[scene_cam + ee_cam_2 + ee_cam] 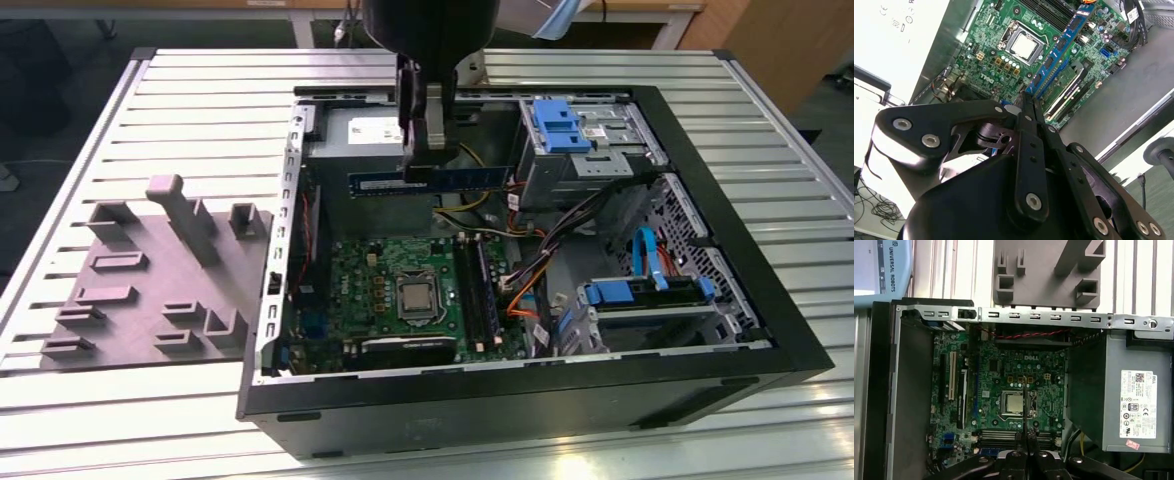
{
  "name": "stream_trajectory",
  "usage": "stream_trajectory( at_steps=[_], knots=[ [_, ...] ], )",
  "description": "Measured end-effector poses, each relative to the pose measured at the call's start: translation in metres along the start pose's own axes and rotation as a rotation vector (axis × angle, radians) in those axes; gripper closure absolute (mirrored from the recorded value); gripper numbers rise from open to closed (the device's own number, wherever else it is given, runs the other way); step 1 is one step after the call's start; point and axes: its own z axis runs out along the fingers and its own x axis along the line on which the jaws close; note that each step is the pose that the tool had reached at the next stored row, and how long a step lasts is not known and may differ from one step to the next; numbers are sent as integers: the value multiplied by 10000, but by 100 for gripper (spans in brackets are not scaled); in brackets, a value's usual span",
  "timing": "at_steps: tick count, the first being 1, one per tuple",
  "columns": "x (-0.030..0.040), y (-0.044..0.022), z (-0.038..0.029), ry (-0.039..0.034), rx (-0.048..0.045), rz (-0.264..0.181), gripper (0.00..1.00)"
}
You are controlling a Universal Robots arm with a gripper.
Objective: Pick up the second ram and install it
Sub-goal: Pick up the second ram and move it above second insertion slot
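In the exterior view my gripper hangs over the open computer case, shut on the second ram. The ram is a long thin stick held level, with its ends sticking out on both sides of the fingers. It sits well above the motherboard. In the first wrist view the shut fingertips point down at the board, with the processor socket below them. The memory slots lie beside the socket, and one holds a blue-edged stick.
A grey fixture block with upright posts sits on the slatted table at the exterior view's left. Blue drive brackets and bundled cables fill the case's right side. The power supply borders the board.
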Motion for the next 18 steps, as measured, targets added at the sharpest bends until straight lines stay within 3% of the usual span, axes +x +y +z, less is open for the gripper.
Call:
stream_trajectory(
  at_steps=[18],
  knots=[
    [1, -3, 64, 0, 0, -1, 88]
  ],
)
